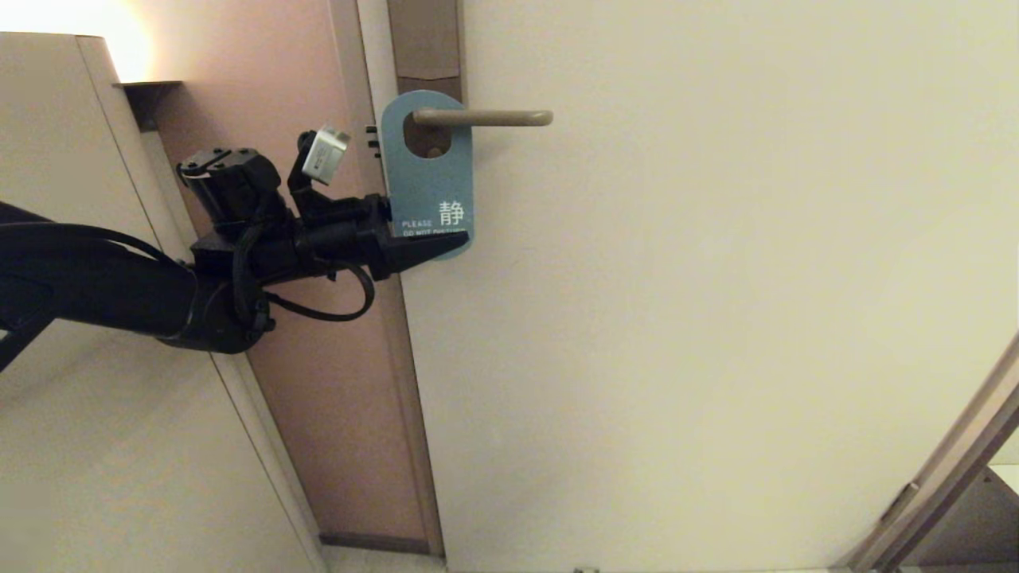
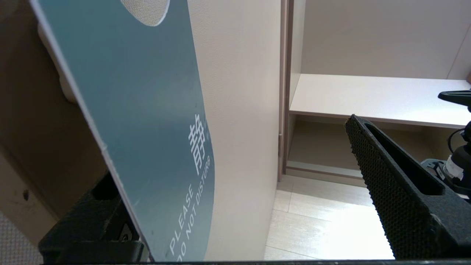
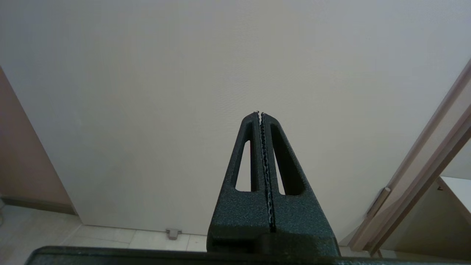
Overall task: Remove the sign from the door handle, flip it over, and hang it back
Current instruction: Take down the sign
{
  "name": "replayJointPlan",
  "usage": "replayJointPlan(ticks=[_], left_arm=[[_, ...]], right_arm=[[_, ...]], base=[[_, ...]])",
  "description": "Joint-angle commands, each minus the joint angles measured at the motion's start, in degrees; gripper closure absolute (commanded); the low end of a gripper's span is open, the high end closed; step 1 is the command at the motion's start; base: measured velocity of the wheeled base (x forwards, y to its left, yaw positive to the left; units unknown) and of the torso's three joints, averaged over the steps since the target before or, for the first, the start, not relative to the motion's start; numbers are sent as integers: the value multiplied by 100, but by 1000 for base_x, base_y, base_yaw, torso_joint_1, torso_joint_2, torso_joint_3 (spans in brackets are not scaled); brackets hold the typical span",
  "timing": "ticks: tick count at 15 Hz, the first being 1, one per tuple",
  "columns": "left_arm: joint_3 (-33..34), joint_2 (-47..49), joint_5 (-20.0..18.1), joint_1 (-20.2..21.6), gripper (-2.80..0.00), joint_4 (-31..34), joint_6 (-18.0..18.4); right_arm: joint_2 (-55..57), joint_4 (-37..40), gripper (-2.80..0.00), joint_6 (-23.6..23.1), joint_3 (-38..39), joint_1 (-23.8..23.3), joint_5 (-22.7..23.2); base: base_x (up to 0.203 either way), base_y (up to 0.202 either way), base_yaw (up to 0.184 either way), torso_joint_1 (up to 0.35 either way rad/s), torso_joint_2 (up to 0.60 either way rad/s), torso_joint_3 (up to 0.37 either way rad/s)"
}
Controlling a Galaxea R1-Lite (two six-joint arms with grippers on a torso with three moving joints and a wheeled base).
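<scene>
My view is mostly cream door point(image 1: 716, 318). A pinkish wall strip point(image 1: 318, 398) runs left. A shelf point(image 2: 368, 97) sits lower right.

Hotel room, do-not-disturb sign point(image 1: 430, 187), door point(image 1: 716, 318)

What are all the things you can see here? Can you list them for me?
sign: one, blue-grey with white writing, hanging on the door handle
door handle: one, beige, sticking out sideways from the door
backplate: one, brown, tall and narrow, behind the handle
door: one, cream, filling most of the head view
shelf: one, pale, in an alcove seen from the left wrist
floor: pale tiles, below the shelf
left end effector: one, black, open around the sign's bottom end
right end effector: one, black, shut, pointing at the bare door
</scene>
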Motion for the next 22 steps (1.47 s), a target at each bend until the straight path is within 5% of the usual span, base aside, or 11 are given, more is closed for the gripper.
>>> replayJointPlan(ticks=[1, 6, 7, 22], left_arm=[[-6, 14, -32, -11, -280, -42, -9], [-15, 23, -15, -2, -280, -59, -9], [-16, 23, -15, -2, 0, -59, -9], [-6, -65, 72, 7, 0, -59, 8]], right_arm=[[7, -10, 0, -4, 0, 2, 1], [7, -2, 0, -4, 0, 2, 1], [7, -11, 0, -4, 0, 2, 1], [7, -2, 0, -4, 0, 2, 1]], base=[[0, 0, 0, 0, 0, 0], [0, 0, 0, 0, 0, 0], [0, 0, 0, 0, 0, 0], [0, 0, 0, 0, 0, 0]])
